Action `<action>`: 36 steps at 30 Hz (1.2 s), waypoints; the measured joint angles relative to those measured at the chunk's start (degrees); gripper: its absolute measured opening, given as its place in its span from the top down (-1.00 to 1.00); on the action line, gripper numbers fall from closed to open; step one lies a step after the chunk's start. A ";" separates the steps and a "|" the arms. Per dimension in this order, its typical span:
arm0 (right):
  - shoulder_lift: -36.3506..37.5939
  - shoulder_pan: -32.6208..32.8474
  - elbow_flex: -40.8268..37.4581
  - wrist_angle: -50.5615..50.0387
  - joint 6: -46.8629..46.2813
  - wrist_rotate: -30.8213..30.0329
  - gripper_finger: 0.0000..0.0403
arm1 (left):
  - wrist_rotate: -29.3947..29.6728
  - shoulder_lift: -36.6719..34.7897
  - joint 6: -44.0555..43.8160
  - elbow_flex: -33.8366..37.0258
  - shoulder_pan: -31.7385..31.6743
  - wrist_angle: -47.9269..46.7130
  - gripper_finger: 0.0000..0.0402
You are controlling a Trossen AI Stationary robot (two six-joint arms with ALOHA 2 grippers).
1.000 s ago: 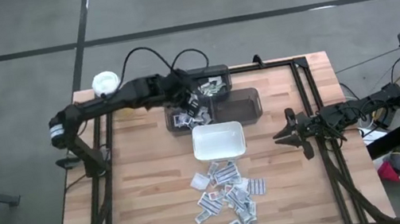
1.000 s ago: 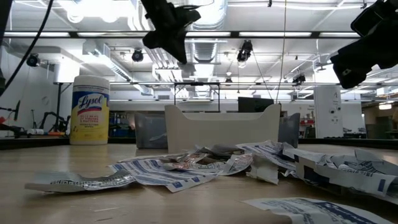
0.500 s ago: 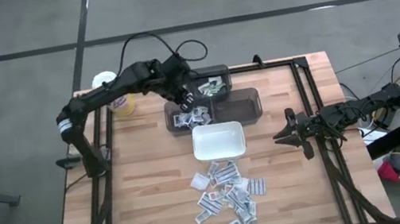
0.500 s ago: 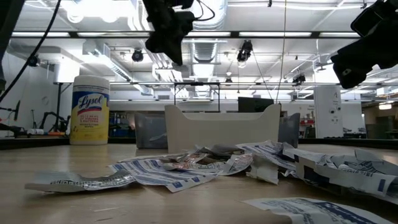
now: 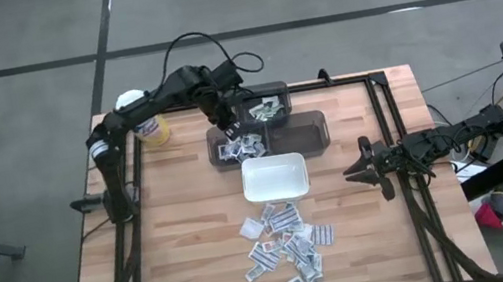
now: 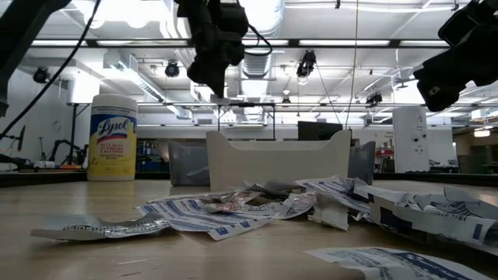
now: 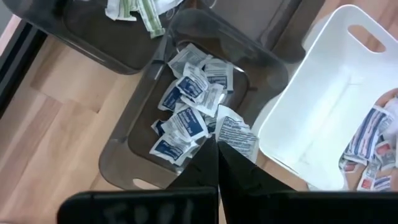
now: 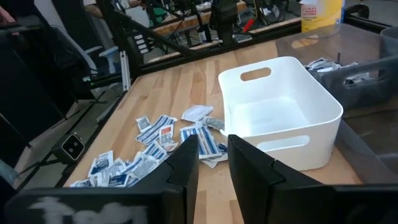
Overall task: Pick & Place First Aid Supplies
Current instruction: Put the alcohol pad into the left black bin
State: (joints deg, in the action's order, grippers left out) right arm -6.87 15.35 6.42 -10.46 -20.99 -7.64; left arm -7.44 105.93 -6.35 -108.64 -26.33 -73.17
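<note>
Desk pile untouched; left gripper, pressed together on a packet, has come down over grey bin.

Wooden table, loose first aid packets, white dish, dark bins, yellow canister

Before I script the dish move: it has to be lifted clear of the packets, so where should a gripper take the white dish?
Probably by a short end wall of the white dish, at the handle cutout, coming from above. It sits upright and empty, with thin walls that jaws can straddle, and the loose packets lie beside it, not against that end.
</note>
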 joint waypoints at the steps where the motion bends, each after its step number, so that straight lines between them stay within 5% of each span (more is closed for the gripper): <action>1: -0.02 0.00 0.00 0.00 -0.02 -0.02 0.57 | -0.02 0.00 0.28 0.02 -0.09 -0.02 1.00; 7: -0.02 0.00 0.00 0.00 -0.02 0.00 0.59 | -0.06 0.19 1.00 1.55 -0.50 1.86 1.00; 26: -0.01 -0.02 0.00 -0.01 -0.02 0.02 0.59 | -0.50 1.18 -1.04 24.69 -0.66 22.85 1.00; 36: 0.00 -0.02 0.00 -0.02 -0.02 0.02 0.60 | 0.09 1.16 -1.98 28.30 -0.68 25.63 1.00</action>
State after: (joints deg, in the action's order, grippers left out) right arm -6.87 15.33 6.42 -10.48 -21.02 -7.62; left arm -7.36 107.09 -8.34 -80.34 -27.00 -47.53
